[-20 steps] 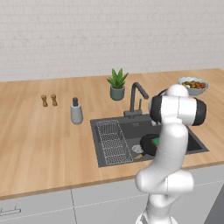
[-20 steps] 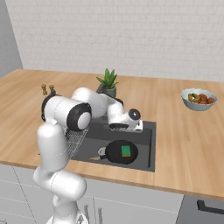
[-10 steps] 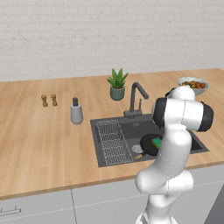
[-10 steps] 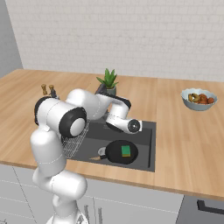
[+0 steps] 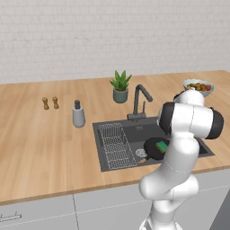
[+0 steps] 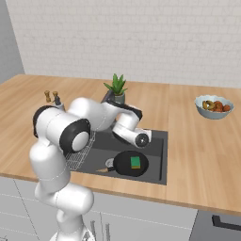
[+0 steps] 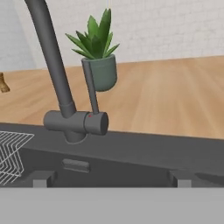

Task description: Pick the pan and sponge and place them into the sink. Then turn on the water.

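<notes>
Reaching low over the sink (image 6: 157, 155), the arm points its hand at the faucet (image 7: 65, 109); fingers spread wide, empty. Pan (image 6: 124, 167) with sponge (image 6: 135, 162) lies in the basin, beside the wire rack (image 5: 114, 143). Tabletop (image 5: 40, 143) holds two shakers and a bottle to the left.

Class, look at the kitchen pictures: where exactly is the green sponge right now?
The sponge lies on the black pan, which sits in the sink right of the wire rack; the right base view shows it best.

Green sponge (image 6: 135, 161) lies in black pan (image 6: 127, 165) inside grey sink (image 6: 162, 155).
</notes>
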